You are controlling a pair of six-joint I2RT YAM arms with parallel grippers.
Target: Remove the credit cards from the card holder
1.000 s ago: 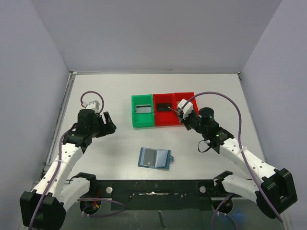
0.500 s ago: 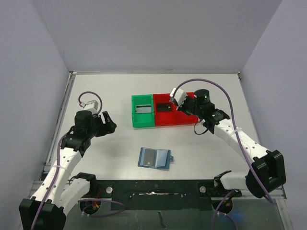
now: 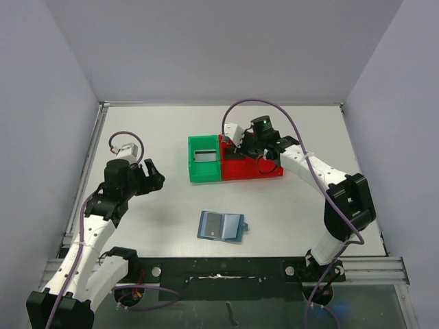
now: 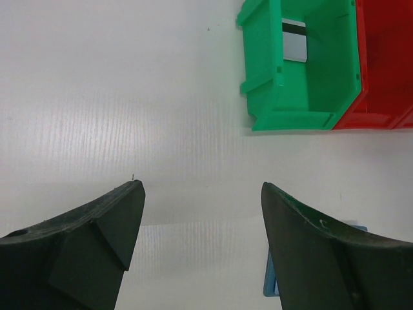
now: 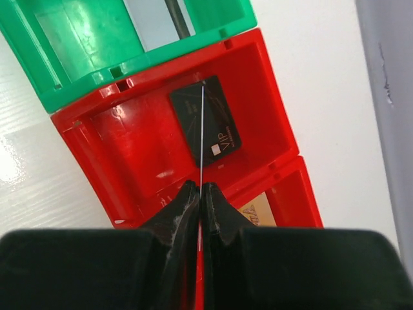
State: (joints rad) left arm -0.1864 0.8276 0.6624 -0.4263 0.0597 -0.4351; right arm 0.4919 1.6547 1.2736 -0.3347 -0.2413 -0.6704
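Blue card holder point(image 3: 221, 225) lies open on the table point(image 3: 158, 130) near the arm bases, well apart from both grippers.
Top view: the right gripper point(image 3: 238, 142) hangs over the left red bin point(image 3: 234, 169); the left gripper point(image 3: 153, 176) is off to the side. Left wrist: its fingers are spread above bare table, with the green bin point(image 4: 290, 119) ahead. Right wrist: its fingers pinch an edge-on credit card point(image 5: 202, 135) above a black card point(image 5: 218, 124) lying in the bin.
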